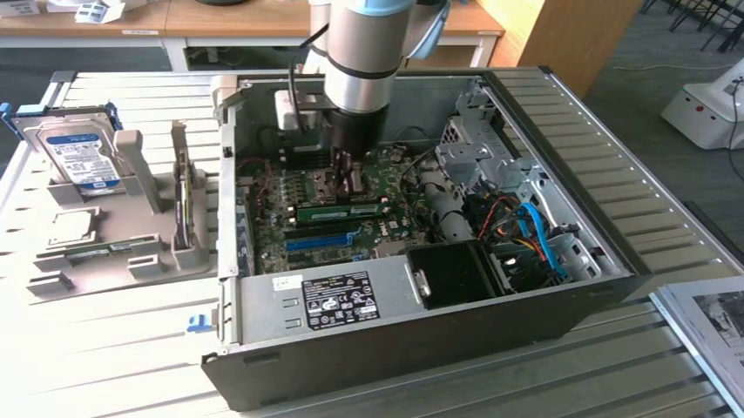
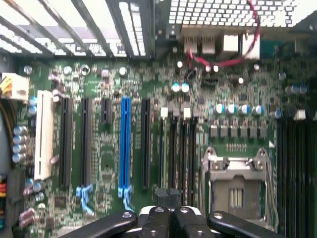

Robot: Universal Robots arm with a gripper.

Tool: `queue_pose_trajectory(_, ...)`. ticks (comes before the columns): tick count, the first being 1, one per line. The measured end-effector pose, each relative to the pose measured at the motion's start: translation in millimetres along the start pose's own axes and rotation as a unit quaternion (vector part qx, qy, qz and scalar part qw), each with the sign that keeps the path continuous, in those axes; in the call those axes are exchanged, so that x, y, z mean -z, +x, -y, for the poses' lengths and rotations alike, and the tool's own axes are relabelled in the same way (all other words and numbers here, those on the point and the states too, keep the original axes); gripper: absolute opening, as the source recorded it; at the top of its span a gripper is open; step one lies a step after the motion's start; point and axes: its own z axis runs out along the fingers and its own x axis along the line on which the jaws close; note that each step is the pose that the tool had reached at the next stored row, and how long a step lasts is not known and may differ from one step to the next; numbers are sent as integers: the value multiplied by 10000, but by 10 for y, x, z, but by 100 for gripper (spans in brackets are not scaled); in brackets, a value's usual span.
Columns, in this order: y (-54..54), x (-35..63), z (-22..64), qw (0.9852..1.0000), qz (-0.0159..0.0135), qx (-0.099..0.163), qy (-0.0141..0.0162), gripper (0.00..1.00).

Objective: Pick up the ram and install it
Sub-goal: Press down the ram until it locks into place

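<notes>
Apparently the install looks mostly done: I see the ram (image 1: 340,210) lying in a slot on the motherboard (image 1: 305,228) inside the computer case (image 1: 395,348). My end effector (image 1: 345,174) hangs just above it, fingers closed, gripping nothing.

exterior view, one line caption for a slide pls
Robot arm's gripper lowered into the open pc case above the motherboard, with a green ram stick lying just below it.

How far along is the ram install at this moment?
Done, apparently: the ram lies along the motherboard slots inside the case. In hand: the shut tool sits right above it, gripping nothing visible. Left: whether it is fully seated cannot be told.
</notes>
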Motion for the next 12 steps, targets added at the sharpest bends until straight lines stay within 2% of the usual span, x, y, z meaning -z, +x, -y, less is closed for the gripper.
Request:
queue_pose_trajectory(6,1,-6,-138,10000,0,0,0,10)
queue_pose_trajectory(12,1,-7,-158,10000,0,-1,0,10)
